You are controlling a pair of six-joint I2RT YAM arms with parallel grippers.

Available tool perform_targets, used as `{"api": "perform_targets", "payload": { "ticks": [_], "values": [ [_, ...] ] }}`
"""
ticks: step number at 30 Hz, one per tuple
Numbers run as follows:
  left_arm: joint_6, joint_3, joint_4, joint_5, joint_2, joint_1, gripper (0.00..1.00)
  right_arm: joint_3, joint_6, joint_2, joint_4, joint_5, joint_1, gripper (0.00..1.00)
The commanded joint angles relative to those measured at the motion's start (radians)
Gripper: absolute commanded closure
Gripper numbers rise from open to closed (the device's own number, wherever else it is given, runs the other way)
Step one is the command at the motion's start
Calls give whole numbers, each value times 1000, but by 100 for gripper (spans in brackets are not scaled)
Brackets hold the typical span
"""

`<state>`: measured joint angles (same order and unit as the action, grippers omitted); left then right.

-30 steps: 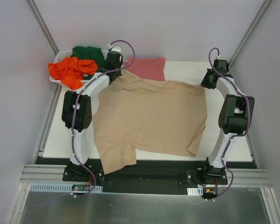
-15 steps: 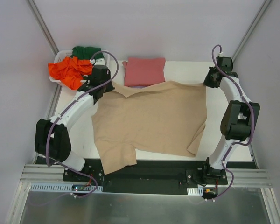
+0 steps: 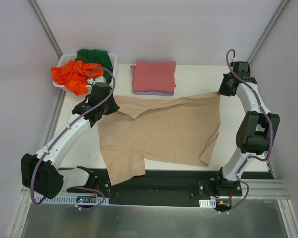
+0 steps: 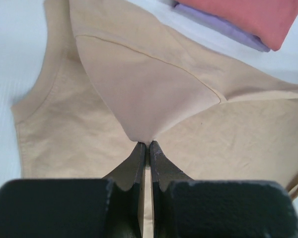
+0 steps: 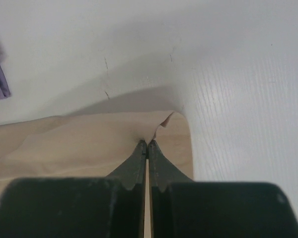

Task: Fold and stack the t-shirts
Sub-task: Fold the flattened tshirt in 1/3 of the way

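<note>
the tan t-shirt (image 3: pixel 164 129) lies spread on the white surface (image 3: pixel 198 77), just in front of the folded red t-shirt (image 3: pixel 154 76). the left pincer (image 4: pixel 145 144) is pinched tight on its far edge, left of the red t-shirt, and the right pincer (image 5: pixel 147 143) is pinched tight on its far corner, to the right. the cloth looks soft, light and floppy, so holding both far corners should stop it bunching.

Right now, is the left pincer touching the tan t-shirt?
Touching. The left wrist view shows the left pincer shut on a pulled-up fold of the tan t-shirt, with the cloth tapering into its closed tips.
</note>
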<state>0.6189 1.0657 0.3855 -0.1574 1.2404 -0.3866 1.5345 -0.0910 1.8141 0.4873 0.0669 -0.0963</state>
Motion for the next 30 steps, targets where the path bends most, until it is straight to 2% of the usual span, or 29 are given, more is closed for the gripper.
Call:
{"api": "perform_targets", "payload": {
  "ticks": [1, 12, 24, 30],
  "values": [
    [88, -36, 84, -1, -56, -1, 100, -28, -68, -79, 37, -12, -13, 100],
    [105, -96, 102, -8, -64, -1, 100, -105, -138, -90, 148, -61, -19, 100],
    [105, -122, 118, -14, -62, -1, 100, -160, -66, -55, 234, -136, -19, 98],
    [107, -128, 119, 4, -42, -1, 100, -186, -44, -52, 240, -148, -19, 82]
  ]
}}
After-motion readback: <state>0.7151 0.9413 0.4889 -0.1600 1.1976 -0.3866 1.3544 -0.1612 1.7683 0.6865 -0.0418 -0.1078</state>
